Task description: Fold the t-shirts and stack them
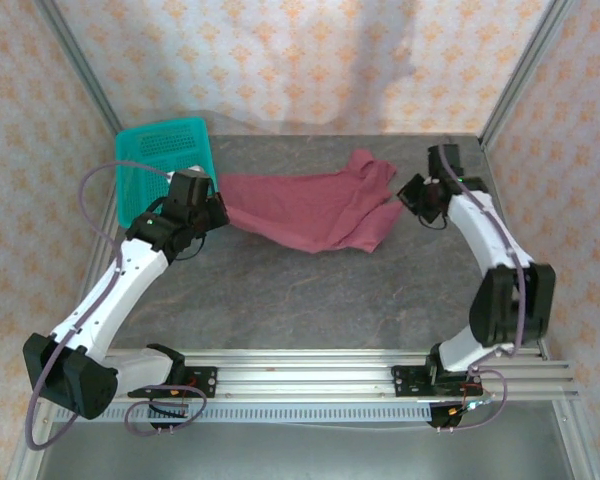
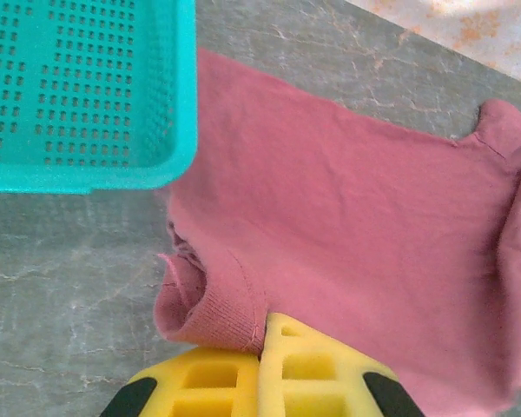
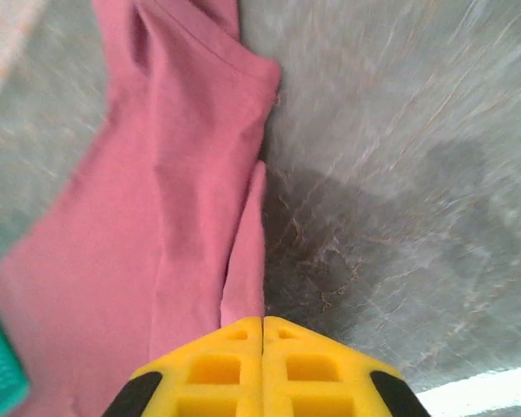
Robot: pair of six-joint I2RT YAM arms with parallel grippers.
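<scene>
The maroon t-shirt hangs stretched between both grippers over the back of the grey table. My left gripper is at its left end. In the left wrist view the yellow fingers of this gripper are shut on a ribbed, rolled edge of the shirt. My right gripper is at the shirt's right end. In the right wrist view it is shut, with a narrow strip of the shirt running straight into its fingertips. No lettering shows on the cloth.
A teal mesh basket stands at the back left, just behind the left gripper and touching the shirt's edge. Patterned walls and metal posts close in the back and sides. Bare table lies in front of the shirt, and a rail frame runs along the near edge.
</scene>
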